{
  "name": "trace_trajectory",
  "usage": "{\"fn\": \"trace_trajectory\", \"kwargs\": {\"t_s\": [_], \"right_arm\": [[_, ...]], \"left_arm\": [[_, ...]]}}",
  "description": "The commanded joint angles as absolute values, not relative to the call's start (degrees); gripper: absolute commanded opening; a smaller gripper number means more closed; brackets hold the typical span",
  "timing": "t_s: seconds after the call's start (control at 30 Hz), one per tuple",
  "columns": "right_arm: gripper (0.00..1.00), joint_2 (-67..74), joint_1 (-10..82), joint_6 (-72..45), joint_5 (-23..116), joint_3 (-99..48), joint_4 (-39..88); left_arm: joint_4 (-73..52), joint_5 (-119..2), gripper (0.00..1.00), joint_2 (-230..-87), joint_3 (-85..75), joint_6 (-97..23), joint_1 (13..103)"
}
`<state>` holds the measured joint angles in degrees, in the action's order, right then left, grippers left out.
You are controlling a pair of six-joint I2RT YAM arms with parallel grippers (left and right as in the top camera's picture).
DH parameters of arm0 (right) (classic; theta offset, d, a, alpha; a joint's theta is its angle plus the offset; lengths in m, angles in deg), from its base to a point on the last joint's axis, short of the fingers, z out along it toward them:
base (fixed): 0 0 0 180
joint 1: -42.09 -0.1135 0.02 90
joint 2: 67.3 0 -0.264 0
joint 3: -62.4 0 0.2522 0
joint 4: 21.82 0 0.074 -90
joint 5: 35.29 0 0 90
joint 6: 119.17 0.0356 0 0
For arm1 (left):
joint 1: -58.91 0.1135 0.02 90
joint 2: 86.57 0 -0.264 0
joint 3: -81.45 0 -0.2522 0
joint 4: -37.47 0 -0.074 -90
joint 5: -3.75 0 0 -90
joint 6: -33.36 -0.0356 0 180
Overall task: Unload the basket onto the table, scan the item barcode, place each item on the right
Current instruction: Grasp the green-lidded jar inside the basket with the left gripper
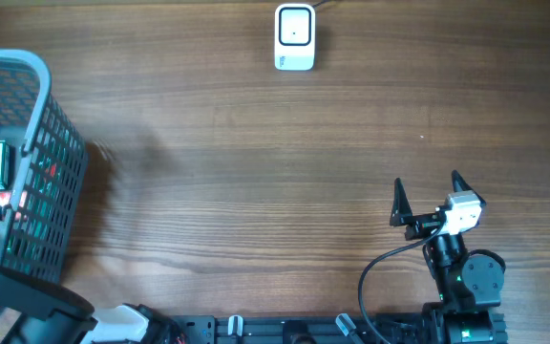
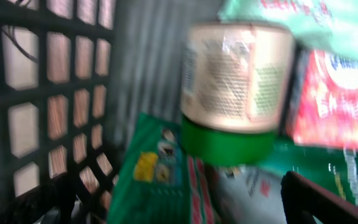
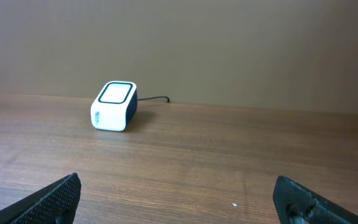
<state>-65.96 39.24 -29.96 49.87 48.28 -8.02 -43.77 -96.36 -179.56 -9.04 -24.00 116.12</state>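
The left gripper [image 2: 179,202] has its fingers spread wide with nothing between them. Only one dark finger [image 2: 328,199] shows clearly, at the lower right of the blurred wrist view. The dark shape at the lower left may be the other finger or part of the mesh; I cannot tell which. Just ahead of the fingers and slightly above them lies a jar [image 2: 238,78] with a cream printed label and a green lid [image 2: 225,140], tipped lid-down. Below the jar, closer to the fingers, is a green packet [image 2: 148,174], and to the right a red packet [image 2: 331,102]. All of this sits inside the basket [image 2: 42,93], whose grid wall runs along the left of the fingers.

The right gripper [image 1: 428,186] also stands spread and empty, held level well above the bare table [image 1: 256,191]. The scanner [image 3: 114,106], a small white box with a cable, stands well ahead of its fingers and a little to the left.

The step in hand looks like the pick: the left arm is reaching among the goods for an item, most likely the jar. No barcode can be made out on it through the blur. The next move calls for the fingers to straddle the jar's body and close squarely, since it is round and could roll. It must then be lifted clear of the mesh and carried across to the scanner with the code turned towards the scanner's window.
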Motion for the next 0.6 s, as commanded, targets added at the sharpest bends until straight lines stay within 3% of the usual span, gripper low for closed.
{"fn": "trace_trajectory", "kwargs": {"t_s": [0.0, 0.5, 0.57], "right_arm": [[1.0, -65.96, 39.04, -30.62, 50.48, 48.32, -8.18], [1.0, -65.96, 39.04, -30.64, 50.48, 48.32, -8.18], [1.0, -65.96, 39.04, -30.64, 50.48, 48.32, -8.18]], "left_arm": [[-40.19, -96.25, 1.0, -179.28, -9.59, -22.51, 120.71], [-29.22, -89.25, 1.0, -192.96, -9.81, -23.19, 118.94], [-28.32, -89.27, 0.85, -194.25, -9.81, -23.19, 117.65]]}}
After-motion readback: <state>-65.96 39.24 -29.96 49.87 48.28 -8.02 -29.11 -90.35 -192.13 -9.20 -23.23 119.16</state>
